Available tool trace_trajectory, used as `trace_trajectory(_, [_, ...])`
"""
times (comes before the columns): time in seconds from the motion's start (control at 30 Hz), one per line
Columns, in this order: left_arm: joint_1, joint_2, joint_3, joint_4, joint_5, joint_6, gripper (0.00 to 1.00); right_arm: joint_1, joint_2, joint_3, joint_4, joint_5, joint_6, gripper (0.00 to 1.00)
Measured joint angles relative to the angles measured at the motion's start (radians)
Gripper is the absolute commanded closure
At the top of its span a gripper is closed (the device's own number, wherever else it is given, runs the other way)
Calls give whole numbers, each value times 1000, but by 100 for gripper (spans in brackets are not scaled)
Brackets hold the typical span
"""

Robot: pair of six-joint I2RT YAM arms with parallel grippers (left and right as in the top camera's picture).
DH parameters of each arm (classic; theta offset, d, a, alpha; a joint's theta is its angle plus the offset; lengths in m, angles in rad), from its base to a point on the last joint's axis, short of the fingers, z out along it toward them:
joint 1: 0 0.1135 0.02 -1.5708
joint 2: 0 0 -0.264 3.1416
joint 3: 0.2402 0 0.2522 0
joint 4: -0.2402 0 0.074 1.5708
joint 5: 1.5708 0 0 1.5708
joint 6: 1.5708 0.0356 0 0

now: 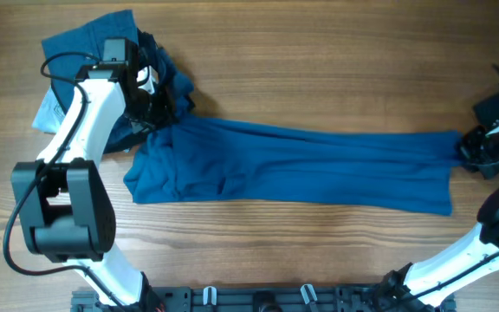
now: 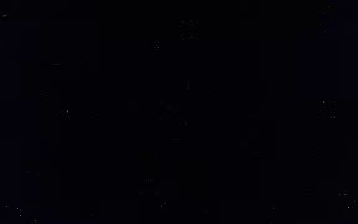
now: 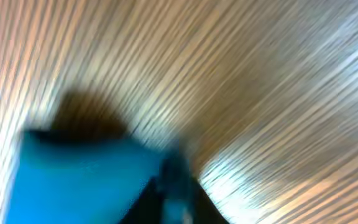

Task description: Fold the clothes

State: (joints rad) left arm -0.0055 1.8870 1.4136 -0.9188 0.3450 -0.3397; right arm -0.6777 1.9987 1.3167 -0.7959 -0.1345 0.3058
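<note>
One wooden table (image 1: pixel 319 52) carries everything. Across it, from left to right, lies a long blue garment (image 1: pixel 319 160), stretched lengthwise, wide and rumpled at its left end and flat and about as wide at its right. At the far left corner sits a heap of darker blue clothes (image 1: pixel 85 43), partly under my left arm (image 1: pixel 81 113). My left claw (image 1: pixel 157 111) is pinched together on the garment's bunched left end, right against the heap. My right claw (image 1: pixel 468 149) is clamped on the right end, near the table's right edge. My left wrist view is black and my right wrist view is blurred.
</note>
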Motion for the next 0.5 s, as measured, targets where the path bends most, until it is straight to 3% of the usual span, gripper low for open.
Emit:
trace_trajectory(0.1, [-2, 0, 0, 15, -14, -6, 76, -39, 0, 0, 10, -35, -37, 29])
trace_trajectory(0.3, [-3, 0, 0, 21, -26, -6, 72, -43, 0, 0, -30, -65, -75, 29])
trace_trajectory(0.5, [-3, 0, 0, 21, -26, -6, 69, -39, -1, -17, -23, -180, -234, 29])
